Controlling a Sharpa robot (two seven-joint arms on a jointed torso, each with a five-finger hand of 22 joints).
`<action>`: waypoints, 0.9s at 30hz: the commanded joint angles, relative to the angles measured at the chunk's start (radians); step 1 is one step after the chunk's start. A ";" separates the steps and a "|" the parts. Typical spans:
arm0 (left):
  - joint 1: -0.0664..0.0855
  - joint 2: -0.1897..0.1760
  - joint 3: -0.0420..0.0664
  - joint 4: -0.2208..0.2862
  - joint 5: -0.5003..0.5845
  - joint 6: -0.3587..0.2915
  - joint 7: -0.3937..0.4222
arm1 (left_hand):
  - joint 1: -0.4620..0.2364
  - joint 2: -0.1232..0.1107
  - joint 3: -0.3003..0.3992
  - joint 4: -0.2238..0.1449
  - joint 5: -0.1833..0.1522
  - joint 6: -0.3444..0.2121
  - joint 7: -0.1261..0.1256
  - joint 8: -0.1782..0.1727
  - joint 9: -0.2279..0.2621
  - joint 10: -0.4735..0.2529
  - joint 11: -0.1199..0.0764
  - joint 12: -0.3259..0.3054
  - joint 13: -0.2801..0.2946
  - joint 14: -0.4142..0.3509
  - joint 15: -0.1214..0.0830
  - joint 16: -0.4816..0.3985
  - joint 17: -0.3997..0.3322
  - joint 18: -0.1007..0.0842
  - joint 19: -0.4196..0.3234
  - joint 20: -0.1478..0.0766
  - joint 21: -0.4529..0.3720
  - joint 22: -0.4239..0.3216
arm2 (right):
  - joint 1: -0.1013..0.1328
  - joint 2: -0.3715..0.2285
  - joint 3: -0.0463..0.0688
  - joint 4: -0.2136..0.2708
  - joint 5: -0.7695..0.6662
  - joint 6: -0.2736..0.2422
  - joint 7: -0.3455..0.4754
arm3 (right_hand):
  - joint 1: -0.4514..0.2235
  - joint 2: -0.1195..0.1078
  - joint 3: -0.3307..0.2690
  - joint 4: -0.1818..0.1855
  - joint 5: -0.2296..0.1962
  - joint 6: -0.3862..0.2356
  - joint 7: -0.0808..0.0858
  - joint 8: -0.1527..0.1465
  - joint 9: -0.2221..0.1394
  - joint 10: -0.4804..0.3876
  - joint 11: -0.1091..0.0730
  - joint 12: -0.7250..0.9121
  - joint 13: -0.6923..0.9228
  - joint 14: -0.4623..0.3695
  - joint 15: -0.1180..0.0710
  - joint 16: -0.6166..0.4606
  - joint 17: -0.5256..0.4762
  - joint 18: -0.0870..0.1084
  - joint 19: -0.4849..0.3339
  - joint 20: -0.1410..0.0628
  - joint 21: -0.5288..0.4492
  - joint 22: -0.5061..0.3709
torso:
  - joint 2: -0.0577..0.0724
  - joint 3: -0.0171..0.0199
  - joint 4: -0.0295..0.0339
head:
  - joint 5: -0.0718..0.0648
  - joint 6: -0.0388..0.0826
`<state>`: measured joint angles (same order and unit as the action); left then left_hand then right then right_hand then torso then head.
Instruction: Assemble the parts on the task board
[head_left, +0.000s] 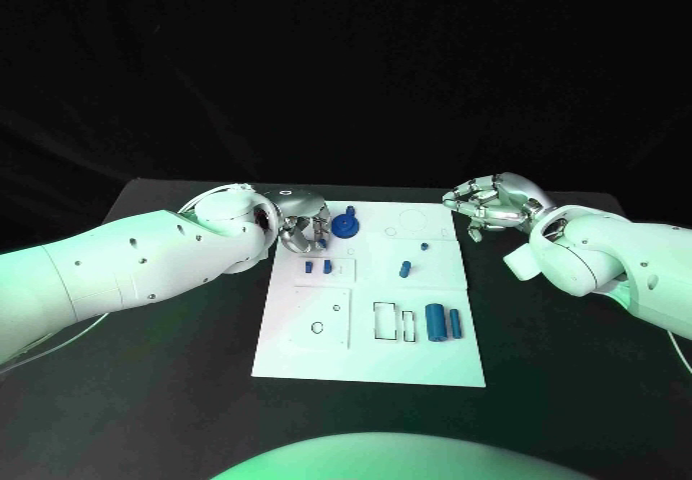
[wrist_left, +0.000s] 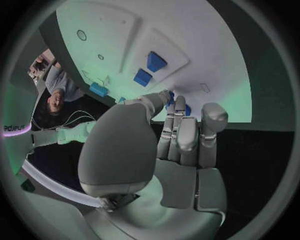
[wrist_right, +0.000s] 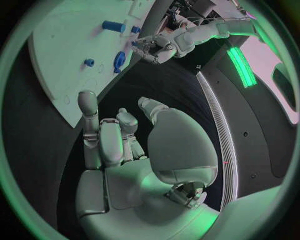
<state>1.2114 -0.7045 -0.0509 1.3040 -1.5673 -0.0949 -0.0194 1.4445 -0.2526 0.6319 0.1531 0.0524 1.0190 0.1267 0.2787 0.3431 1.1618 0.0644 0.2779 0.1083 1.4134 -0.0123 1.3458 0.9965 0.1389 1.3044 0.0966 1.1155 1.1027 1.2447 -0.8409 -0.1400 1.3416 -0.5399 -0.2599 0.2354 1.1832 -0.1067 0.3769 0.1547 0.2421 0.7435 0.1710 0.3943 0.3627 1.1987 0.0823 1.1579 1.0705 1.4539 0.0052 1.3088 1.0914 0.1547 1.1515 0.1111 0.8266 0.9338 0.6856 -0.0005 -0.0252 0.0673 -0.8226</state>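
White task board (head_left: 368, 350) lies mid-table before you. You can count two blue cylinders (head_left: 444, 324) lying flat near its front right and two small blue blocks (head_left: 319, 267) just beside your left hand (head_left: 300, 228), which is curled at the board's far left corner, its grasp indeterminate. Your right hand (head_left: 493, 200) hangs curled and empty off the board's far right.

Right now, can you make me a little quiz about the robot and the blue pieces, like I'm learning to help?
1. True or false: the right hand is holding a blue piece.
2. Which hand is over the far corner of the task board, beside the blue round part? A) left hand B) right hand C) neither
3. Fill in: the two long blue cylinders lie near the board's ____ edge, as the head view shows it (left or right).

Key
1. False: it is off the board, over the black table, with nothing seen in it.
2. A
3. right
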 joint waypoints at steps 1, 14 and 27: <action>-0.001 0.004 0.000 0.001 -0.001 0.031 0.001 | -0.007 0.002 0.002 -0.006 0.001 0.001 0.003 -0.003 0.001 0.008 0.000 -0.003 0.001 0.007 0.003 0.003 -0.002 -0.020 0.007 -0.001 0.004 -0.001 | -0.001 0.001 0.000 0.001 -0.002 0.015 0.009 | -0.001 0.012 0.001 0.004 0.000 -0.007 -0.001 0.004 -0.002 0.007 0.000 0.001 0.000 0.001 0.000 -0.003 -0.001 0.007 0.002 0.000 -0.004 -0.002 | 0.000 -0.0003 0.0000 | 0.000 -0.001; -0.001 0.006 -0.001 -0.001 -0.001 0.050 -0.003 | -0.007 0.003 0.003 -0.006 0.001 0.002 0.003 -0.003 0.001 0.009 0.000 -0.005 0.002 0.007 0.003 0.004 0.000 -0.020 0.007 -0.001 0.005 0.000 | -0.001 0.001 0.000 0.001 -0.002 0.016 0.009 | -0.001 0.012 0.001 0.004 0.000 -0.007 -0.001 0.004 -0.002 0.007 0.000 0.001 0.000 0.001 0.000 -0.003 -0.001 0.007 0.002 0.000 -0.004 -0.002 | 0.000 0.0003 0.0005 | -0.002 -0.003; -0.001 0.009 -0.002 -0.007 0.000 0.056 -0.009 | -0.017 0.002 0.000 -0.006 0.000 -0.004 0.007 -0.011 0.001 0.007 0.004 -0.016 0.003 0.006 0.005 0.004 -0.002 -0.020 0.005 0.000 0.004 -0.001 | -0.001 0.002 0.000 0.002 -0.002 0.016 0.009 | -0.001 0.012 0.001 0.004 0.000 -0.007 -0.001 0.004 -0.002 0.007 0.000 0.001 0.000 0.001 0.000 -0.003 -0.001 0.007 0.002 0.000 -0.004 -0.002 | 0.000 0.0000 0.0003 | -0.002 -0.003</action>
<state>1.2117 -0.6975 -0.0513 1.2979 -1.5679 -0.0608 -0.0255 1.4359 -0.2507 0.6348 0.1502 0.0523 1.0166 0.1287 0.2726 0.3438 1.1654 0.0681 0.2659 0.1105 1.4169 -0.0087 1.3458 0.9960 0.1390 1.3043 0.0966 1.1154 1.1026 1.2447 -0.8402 -0.1400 1.3419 -0.5396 -0.2598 0.2355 1.1832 -0.1067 0.3769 0.1547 0.2421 0.7435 0.1710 0.3943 0.3627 1.1987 0.0823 1.1579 1.0704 1.4539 0.0052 1.3088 1.0915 0.1547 1.1515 0.1111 0.8266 0.9338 0.6859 -0.0002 -0.0250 0.0660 -0.8252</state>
